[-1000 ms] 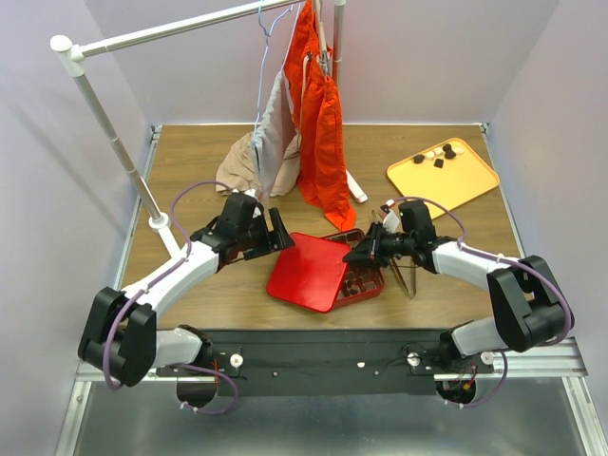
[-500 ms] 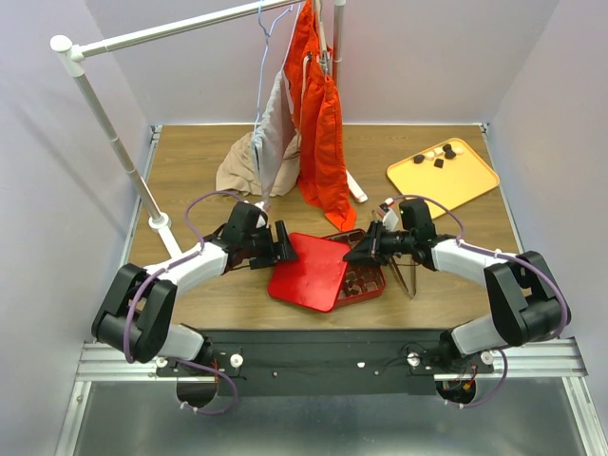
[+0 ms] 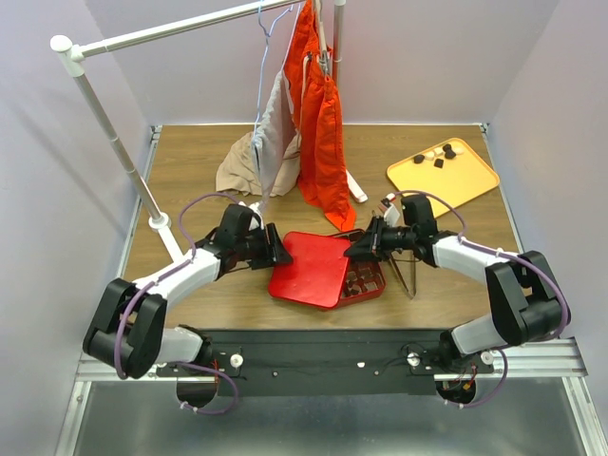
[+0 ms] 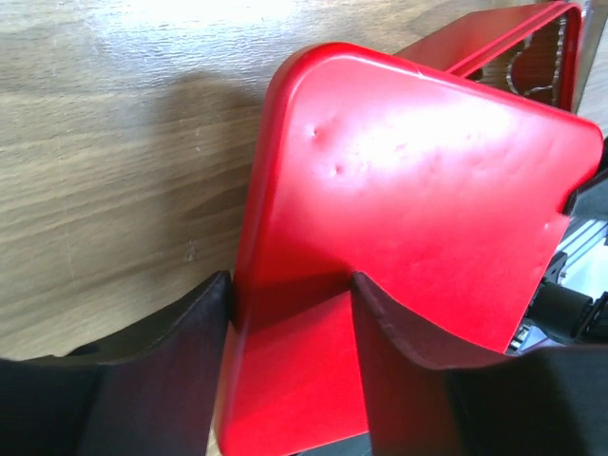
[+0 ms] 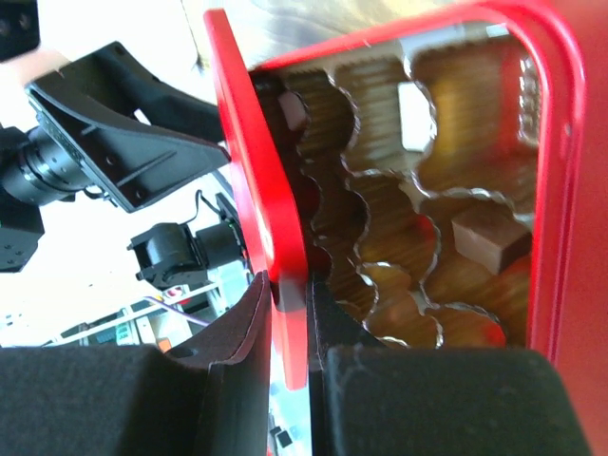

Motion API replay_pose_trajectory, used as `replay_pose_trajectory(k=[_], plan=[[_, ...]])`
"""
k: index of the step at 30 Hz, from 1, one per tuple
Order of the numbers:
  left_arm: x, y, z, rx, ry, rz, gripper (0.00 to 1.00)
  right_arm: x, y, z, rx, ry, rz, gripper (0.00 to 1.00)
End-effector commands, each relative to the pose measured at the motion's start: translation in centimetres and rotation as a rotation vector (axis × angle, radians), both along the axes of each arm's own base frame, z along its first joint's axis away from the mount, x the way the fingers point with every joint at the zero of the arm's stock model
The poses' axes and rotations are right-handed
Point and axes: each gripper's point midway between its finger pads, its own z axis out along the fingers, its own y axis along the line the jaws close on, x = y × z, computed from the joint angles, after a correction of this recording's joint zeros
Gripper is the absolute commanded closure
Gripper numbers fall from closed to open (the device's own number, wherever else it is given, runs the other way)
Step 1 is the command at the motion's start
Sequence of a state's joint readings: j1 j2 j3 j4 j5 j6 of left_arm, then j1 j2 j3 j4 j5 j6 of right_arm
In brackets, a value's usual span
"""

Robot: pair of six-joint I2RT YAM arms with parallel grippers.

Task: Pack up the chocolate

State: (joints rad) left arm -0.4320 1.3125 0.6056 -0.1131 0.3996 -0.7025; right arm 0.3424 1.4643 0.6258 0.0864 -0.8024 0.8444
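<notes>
The red lid (image 3: 309, 269) lies tilted over the left part of the red gridded box (image 3: 378, 282). My right gripper (image 3: 357, 249) is shut on the lid's right edge, and the thin red edge (image 5: 242, 161) shows pinched between its fingers (image 5: 290, 280). My left gripper (image 3: 275, 252) is at the lid's left corner, and the lid (image 4: 427, 190) fills the gap between its fingers (image 4: 290, 280). Inside the box (image 5: 556, 190), a brown chocolate (image 5: 484, 237) and a white one (image 5: 415, 114) sit in cells. Several more chocolates (image 3: 435, 157) lie on the yellow tray.
The yellow tray (image 3: 456, 185) is at the back right. An orange garment (image 3: 318, 142) hangs from the rack just behind the box, with a beige cloth (image 3: 242, 166) beside it. The rack's pole foot (image 3: 160, 221) stands left. Metal tongs (image 3: 407, 275) lie right of the box.
My left gripper has moved down onto the lid's left corner, and its fingers have narrowed. My right gripper stays on the lid's right edge.
</notes>
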Motion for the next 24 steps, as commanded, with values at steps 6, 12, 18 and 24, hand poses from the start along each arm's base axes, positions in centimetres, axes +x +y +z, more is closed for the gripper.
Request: replay_pose_trajectory(k=[6, 12, 18, 24], plan=[[0.8, -3.2, 8.6, -0.206, -0.124, -0.069, 0.45, 1.7, 0.9, 3.2, 0.021, -0.083, 0.026, 0.99], [0.0, -5.2, 10.7, -0.244, -0.137, -0.108, 0.45, 2.8, 0.3, 3.0, -0.036, -0.087, 0.002, 0.99], [-1.4, -7.5, 10.3, -0.245, -0.103, -0.148, 0.45, 4.0, -1.3, 2.6, -0.105, -0.095, -0.036, 0.99], [-2.1, -10.1, 11.3, -0.266, -0.102, -0.183, 0.45, 4.6, -2.8, 1.4, -0.221, -0.114, -0.049, 0.99]])
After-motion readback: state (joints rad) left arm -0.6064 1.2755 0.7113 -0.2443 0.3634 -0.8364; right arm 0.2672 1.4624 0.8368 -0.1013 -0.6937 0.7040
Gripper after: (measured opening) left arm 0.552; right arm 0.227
